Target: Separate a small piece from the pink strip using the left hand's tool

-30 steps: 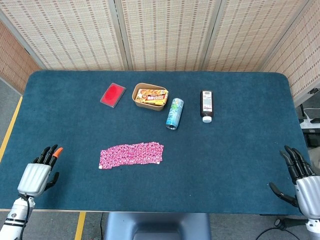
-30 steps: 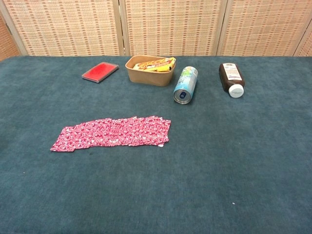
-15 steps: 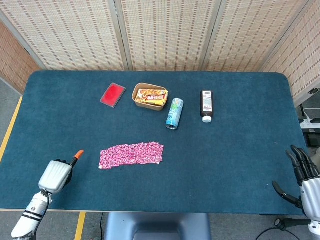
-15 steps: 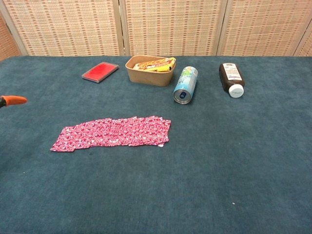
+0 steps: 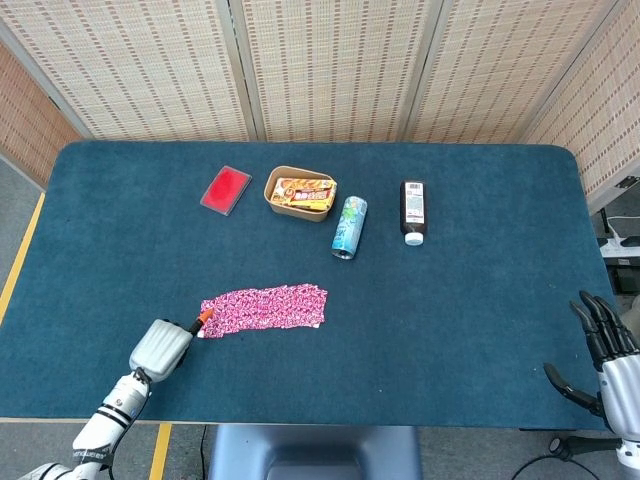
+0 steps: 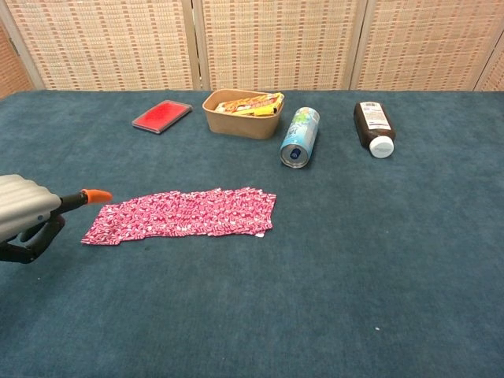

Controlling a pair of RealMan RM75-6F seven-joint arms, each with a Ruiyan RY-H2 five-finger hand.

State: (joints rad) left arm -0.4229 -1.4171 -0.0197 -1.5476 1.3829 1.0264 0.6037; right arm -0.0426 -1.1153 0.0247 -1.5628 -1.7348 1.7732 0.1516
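The pink strip (image 5: 264, 308) (image 6: 182, 214) lies flat on the blue table, a patterned band running left to right in the near left part. My left hand (image 5: 160, 347) (image 6: 24, 211) grips a tool with an orange tip (image 5: 205, 317) (image 6: 97, 195). That tip sits just off the strip's left end, above it in the chest view. My right hand (image 5: 606, 349) hangs at the table's right edge with its fingers spread and nothing in it. The chest view does not show the right hand.
At the back stand a red flat case (image 5: 226, 189) (image 6: 161, 116), a brown tray of snack packets (image 5: 273, 199) (image 6: 236, 123), a can lying on its side (image 5: 349, 226) (image 6: 300, 137) and a dark bottle with a white cap (image 5: 413, 210) (image 6: 373, 127).
My left hand has moved right and forward from the table's left edge, bringing the orange tip up to the strip's left end. The right hand has barely shifted.
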